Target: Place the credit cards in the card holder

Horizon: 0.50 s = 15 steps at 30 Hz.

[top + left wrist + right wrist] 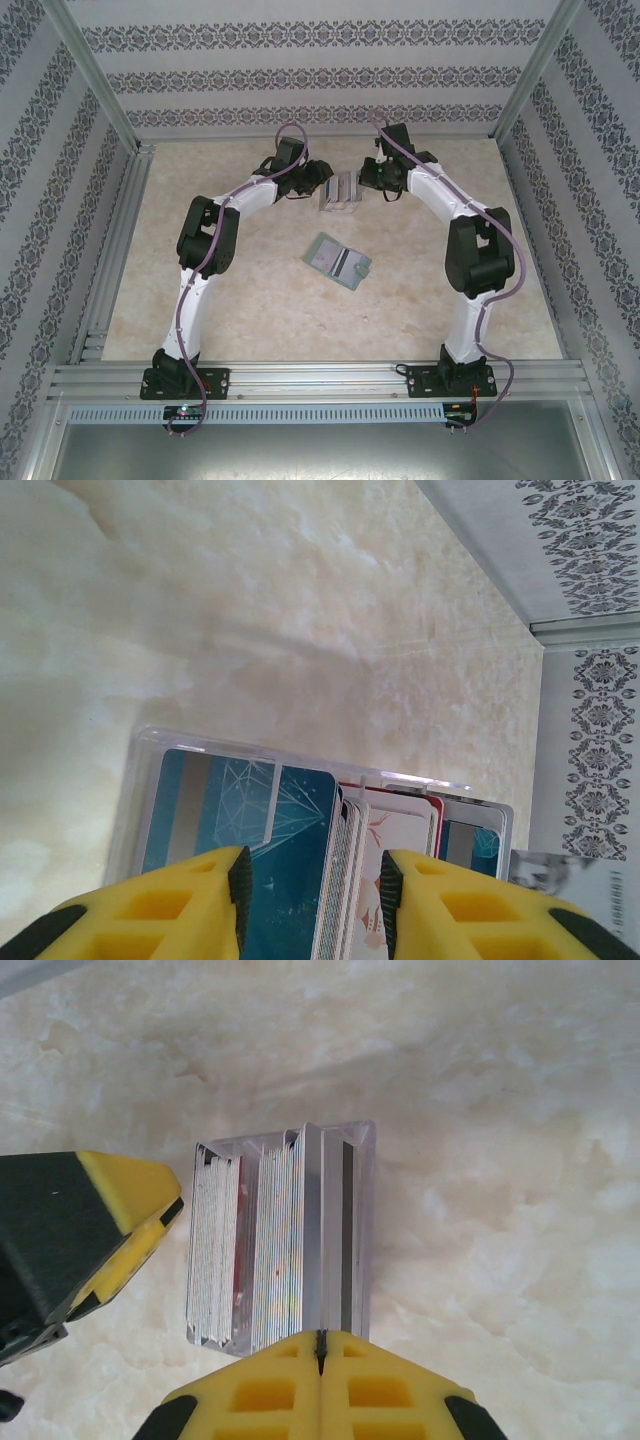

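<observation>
Left wrist view is showing the left end effector (pixel 314 888) standing released, its yellow fingers straddling the credit cards (pixel 285 825), which are standing on edge in a clear tray (pixel 364 1150) at the far middle of the desk (pixel 250 300). The right end effector (pixel 320 1348) is sitting clenched at the bundle's near edge; whether a card is nipped inside, I cannot tell. The card holder (pixel 338 260) is lying open, well apart, nearer the bases. These cards are likely light, stiff and slick, so pinching the flat faces near the top edge is looking safest.
</observation>
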Motion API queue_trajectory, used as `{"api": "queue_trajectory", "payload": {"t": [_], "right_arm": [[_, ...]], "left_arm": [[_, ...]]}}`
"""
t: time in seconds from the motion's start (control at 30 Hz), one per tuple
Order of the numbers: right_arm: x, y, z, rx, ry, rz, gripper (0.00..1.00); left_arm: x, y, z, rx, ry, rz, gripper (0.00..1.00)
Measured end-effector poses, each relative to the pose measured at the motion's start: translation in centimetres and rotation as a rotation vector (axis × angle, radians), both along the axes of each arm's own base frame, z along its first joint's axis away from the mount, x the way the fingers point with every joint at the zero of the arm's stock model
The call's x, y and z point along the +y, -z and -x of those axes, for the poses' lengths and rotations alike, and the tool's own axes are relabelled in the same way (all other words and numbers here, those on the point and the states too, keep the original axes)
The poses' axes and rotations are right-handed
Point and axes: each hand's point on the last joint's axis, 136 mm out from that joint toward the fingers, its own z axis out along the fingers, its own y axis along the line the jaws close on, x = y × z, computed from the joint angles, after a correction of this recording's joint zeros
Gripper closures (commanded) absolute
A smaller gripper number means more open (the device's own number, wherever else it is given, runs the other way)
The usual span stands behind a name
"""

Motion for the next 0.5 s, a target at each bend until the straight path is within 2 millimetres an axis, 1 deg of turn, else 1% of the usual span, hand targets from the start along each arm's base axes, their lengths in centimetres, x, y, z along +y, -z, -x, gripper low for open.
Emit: {"api": "queue_trajectory", "payload": {"t": [0.2,0.33,0.43,0.5], "right_arm": [[-1.1,-1.9,0.7,-0.040,0.017,-0.011,0.98],[-1.9,-2.5,1.4,-0.055,0.025,-0.025,0.98],[-2.6,-3.2,1.9,-0.070,0.029,-0.046,0.98],[-2.9,-3.7,2.4,-0.076,0.025,-0.067,0.98]], "left_arm": [[0.0,0.0,0.0,0.000,0.000,-0.001,0.59],[0.2,0.0,0.3,0.002,0.004,-0.013,0.59],[0.4,-0.6,0.6,-0.007,0.016,-0.027,0.59],[0.6,-1.4,1.0,-0.018,0.029,-0.042,0.59]]}}
